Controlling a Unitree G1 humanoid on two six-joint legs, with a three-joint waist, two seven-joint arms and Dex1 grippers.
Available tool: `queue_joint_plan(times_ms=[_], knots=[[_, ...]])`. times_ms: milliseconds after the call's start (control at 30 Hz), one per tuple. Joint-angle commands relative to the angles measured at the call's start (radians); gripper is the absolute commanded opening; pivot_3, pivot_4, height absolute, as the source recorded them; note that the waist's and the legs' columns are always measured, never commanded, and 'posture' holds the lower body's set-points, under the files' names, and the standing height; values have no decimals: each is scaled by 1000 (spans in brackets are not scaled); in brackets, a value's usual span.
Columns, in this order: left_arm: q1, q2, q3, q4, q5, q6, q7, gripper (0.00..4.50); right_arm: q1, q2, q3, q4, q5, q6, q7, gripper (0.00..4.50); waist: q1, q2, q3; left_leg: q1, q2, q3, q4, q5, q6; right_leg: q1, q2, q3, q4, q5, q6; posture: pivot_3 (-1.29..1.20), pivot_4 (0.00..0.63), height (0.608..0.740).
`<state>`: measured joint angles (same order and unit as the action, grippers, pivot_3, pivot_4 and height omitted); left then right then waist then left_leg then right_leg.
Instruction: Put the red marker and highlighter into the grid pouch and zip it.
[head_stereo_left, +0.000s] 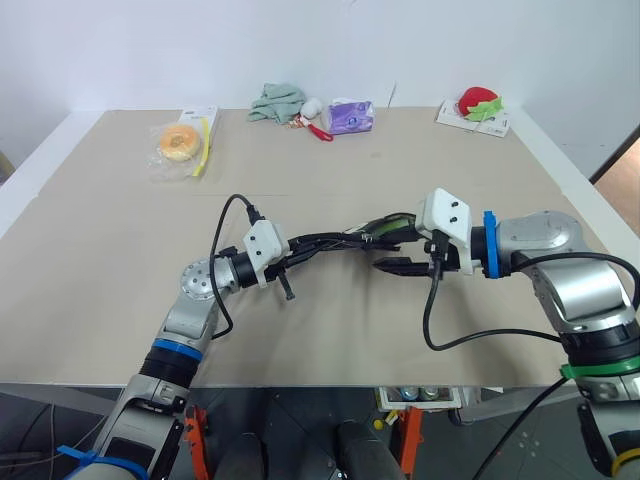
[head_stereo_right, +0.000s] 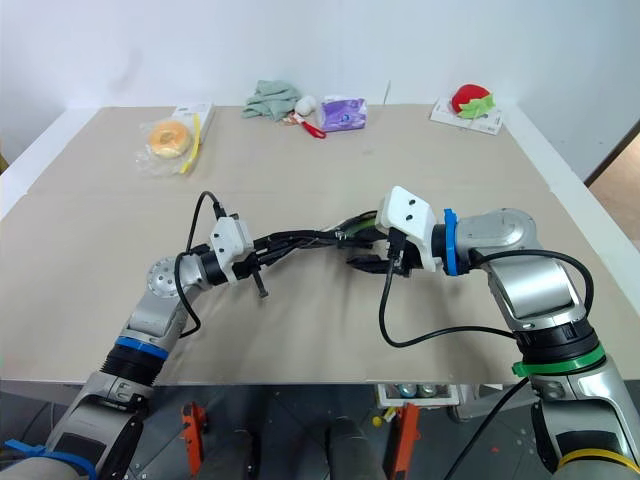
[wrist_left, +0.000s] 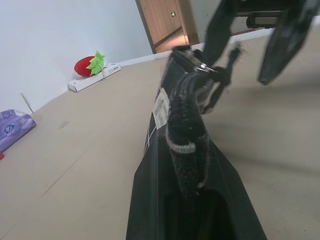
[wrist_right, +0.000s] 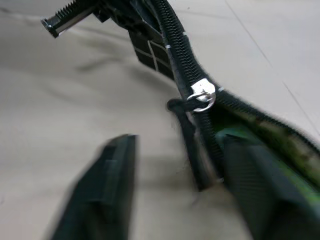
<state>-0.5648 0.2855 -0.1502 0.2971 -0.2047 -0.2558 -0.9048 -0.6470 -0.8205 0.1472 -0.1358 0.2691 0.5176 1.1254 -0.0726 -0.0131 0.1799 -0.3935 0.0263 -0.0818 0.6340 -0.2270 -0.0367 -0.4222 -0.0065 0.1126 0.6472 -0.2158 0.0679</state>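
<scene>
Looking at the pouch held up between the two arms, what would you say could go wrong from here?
1. The right gripper is open around the dangling pull cord, not yet clamped; closing off-target would miss it.
2. The grid pouch hangs above the table from the left gripper alone, so a hard tug might pull it free.
3. The zipper slider sits part-way along with green showing inside; the highlighter could snag it.

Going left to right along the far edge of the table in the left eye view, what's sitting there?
Bagged donut → green cloth → purple packet → red strawberry plush on a white box.
</scene>
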Motion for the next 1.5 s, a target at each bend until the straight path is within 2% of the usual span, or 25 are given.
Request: queue_joint_plan(times_ms=[33, 67, 733, 1133, 1400, 1500], knots=[[-10, 0, 15, -46, -13, -3, 1, 0, -27, 7, -31, -23, 18, -7, -3, 517, 0, 0, 0, 0, 0, 0, 0, 0, 0, 0, 0, 0, 0, 0, 0, 0, 150, 739], [-10, 1, 15, -46, -13, -2, 2, 0, -27, 7, -37, -26, 25, -2, -1, 61, 0, 0, 0, 0, 0, 0, 0, 0, 0, 0, 0, 0, 0, 0, 0, 0, 150, 739], [-10, -7, 15, -38, -12, -6, 6, 0, -19, -90, -150, 75, 41, -19, 6, 61, 0, 0, 0, 0, 0, 0, 0, 0, 0, 0, 0, 0, 0, 0, 0, 0, 150, 739], [-8, -13, 15, -38, -9, -9, 6, 0, -45, -175, -187, 328, -43, -141, -20, 61, -1, 0, 0, 0, 0, 0, 0, 0, 0, 0, 0, 0, 0, 0, 0, 0, 150, 739], [-13, -9, 16, -33, -10, -7, -3, 0, -34, -158, -209, 297, -15, -114, -27, 61, -1, 0, 0, 0, 0, 0, 0, 0, 0, 0, 0, 0, 0, 0, 0, 0, 150, 739], [-16, -4, 13, -29, -8, -3, -12, 0, -24, -136, -225, 243, 44, -57, -19, 61, -1, 0, 0, 0, 0, 0, 0, 0, 0, 0, 0, 0, 0, 0, 0, 0, 150, 739]])
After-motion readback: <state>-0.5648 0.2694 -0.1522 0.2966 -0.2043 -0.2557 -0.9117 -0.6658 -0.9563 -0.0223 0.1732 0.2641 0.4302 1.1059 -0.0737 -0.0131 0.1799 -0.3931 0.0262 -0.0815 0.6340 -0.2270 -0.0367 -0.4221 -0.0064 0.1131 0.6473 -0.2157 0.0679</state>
